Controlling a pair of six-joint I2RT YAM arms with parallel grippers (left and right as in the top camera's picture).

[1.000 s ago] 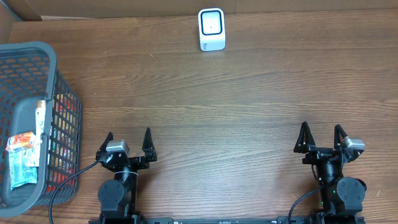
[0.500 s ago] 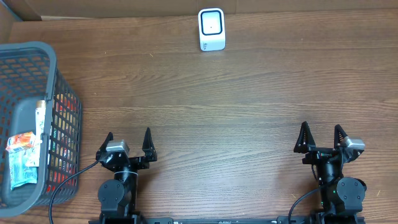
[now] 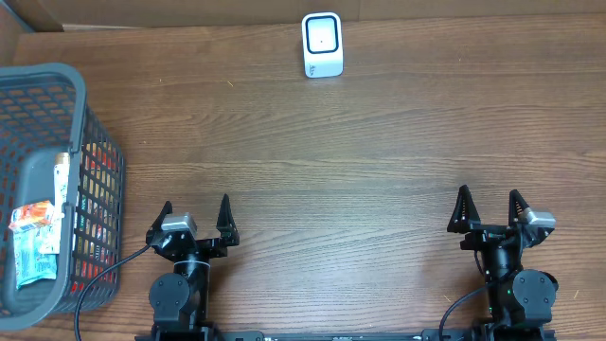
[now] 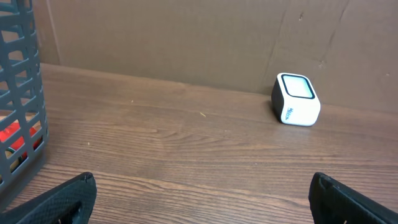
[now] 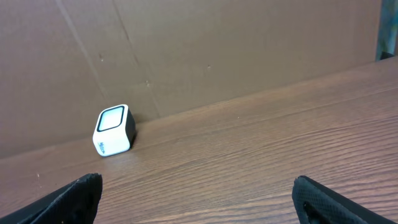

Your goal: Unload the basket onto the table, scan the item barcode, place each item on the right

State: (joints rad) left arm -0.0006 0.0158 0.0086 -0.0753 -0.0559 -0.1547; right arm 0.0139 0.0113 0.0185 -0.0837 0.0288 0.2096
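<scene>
A white barcode scanner [image 3: 322,44] with a pale, dark-rimmed screen stands at the table's far edge; the left wrist view has the scanner [image 4: 296,99] at right, the right wrist view has the scanner [image 5: 114,130] at left. Packaged items [image 3: 36,237] lie in the grey basket [image 3: 43,80] at far left. My left gripper [image 3: 196,215] rests at the near edge, open and empty. My right gripper [image 3: 489,207] rests at the near right, also open and empty. Both are far from the scanner.
The basket's mesh wall [image 4: 18,93] fills the left of the left wrist view. A brown cardboard wall [image 5: 205,50] backs the wooden table [image 3: 360,152]. A black cable [image 3: 99,279] runs from the left arm's base.
</scene>
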